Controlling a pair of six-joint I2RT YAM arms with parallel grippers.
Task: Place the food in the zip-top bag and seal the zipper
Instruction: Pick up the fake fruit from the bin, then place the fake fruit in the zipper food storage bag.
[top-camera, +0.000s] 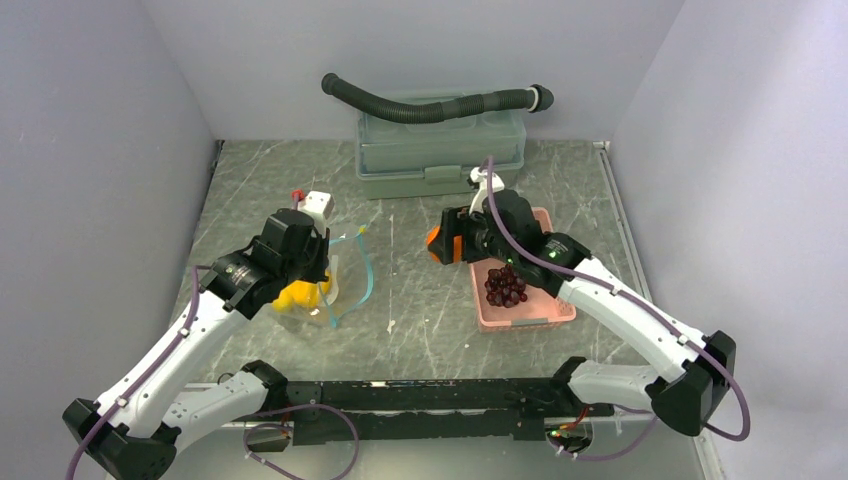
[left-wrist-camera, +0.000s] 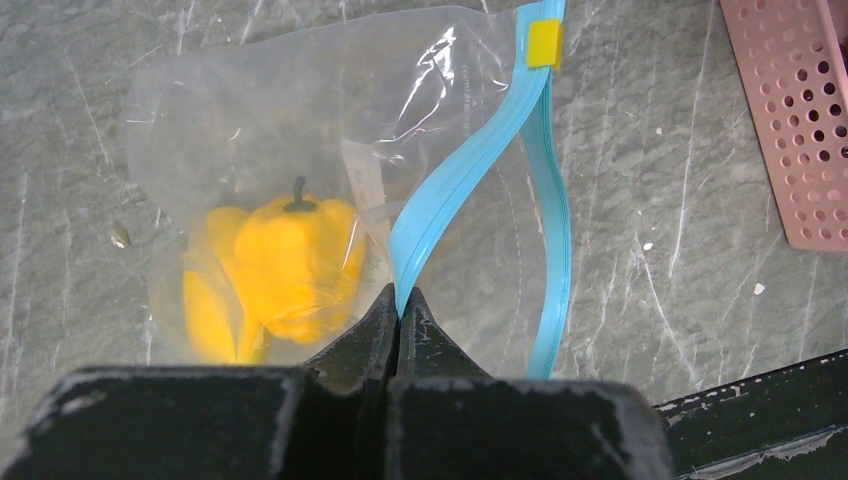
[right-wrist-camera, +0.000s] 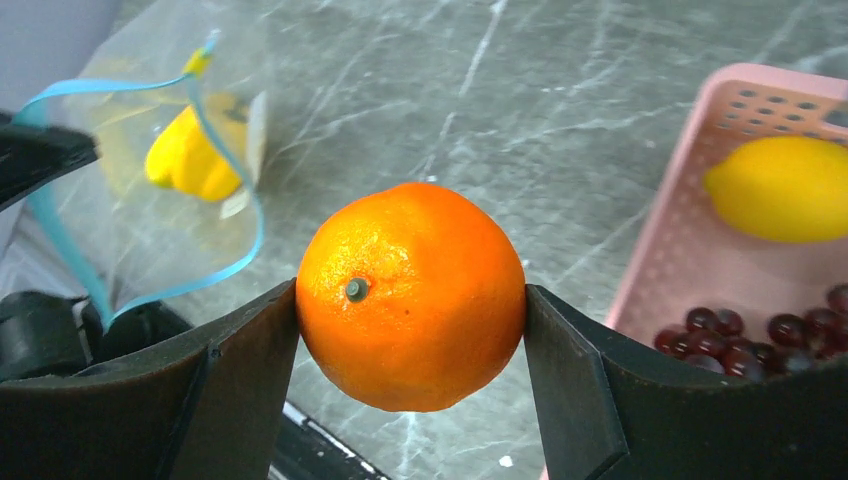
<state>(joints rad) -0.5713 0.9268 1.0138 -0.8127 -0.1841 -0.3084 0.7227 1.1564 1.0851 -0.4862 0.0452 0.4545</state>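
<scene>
The orange ball (right-wrist-camera: 410, 295) is pinched between the fingers of the right claw (top-camera: 444, 246), in the air above the tabletop (top-camera: 420, 310), between the pink basket (top-camera: 545, 312) on the right and the zip-top bag (left-wrist-camera: 300, 120) on the left. The bag has yellow pieces (left-wrist-camera: 290, 260) inside, and the left claw (left-wrist-camera: 400, 300), pressed together on the zipper (left-wrist-camera: 470, 160), holds the mouth open. I judge the step is carrying the orange to the bag. The next move needs it brought left over the mouth and released inside. A lemon (right-wrist-camera: 780, 190) and the grape bunch (top-camera: 505, 285) wait in the basket.
</scene>
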